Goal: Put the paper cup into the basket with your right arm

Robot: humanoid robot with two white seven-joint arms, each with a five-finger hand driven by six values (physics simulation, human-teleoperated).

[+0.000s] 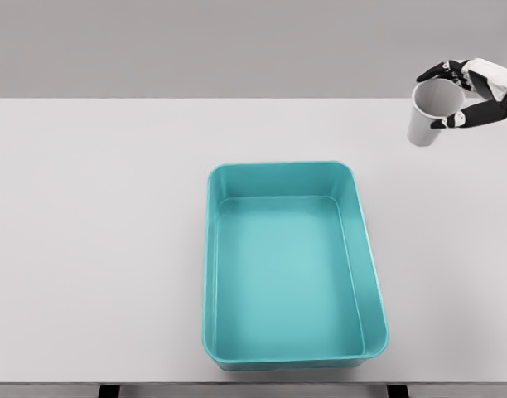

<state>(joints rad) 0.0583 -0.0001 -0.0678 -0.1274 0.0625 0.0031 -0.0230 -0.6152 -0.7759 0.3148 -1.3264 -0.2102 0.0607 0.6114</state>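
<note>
The right hand grips the cup at the table's far right, fingers clamped around its rim from the three o'clock side. The cup stands upright, well apart from the basket, toward two o'clock of it.

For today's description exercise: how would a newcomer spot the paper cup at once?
Start at the teal basket mid-table, then look to the far right corner of the white table. There the right hand grips the paper cup: pale grey, open-topped, the only small container.
</note>
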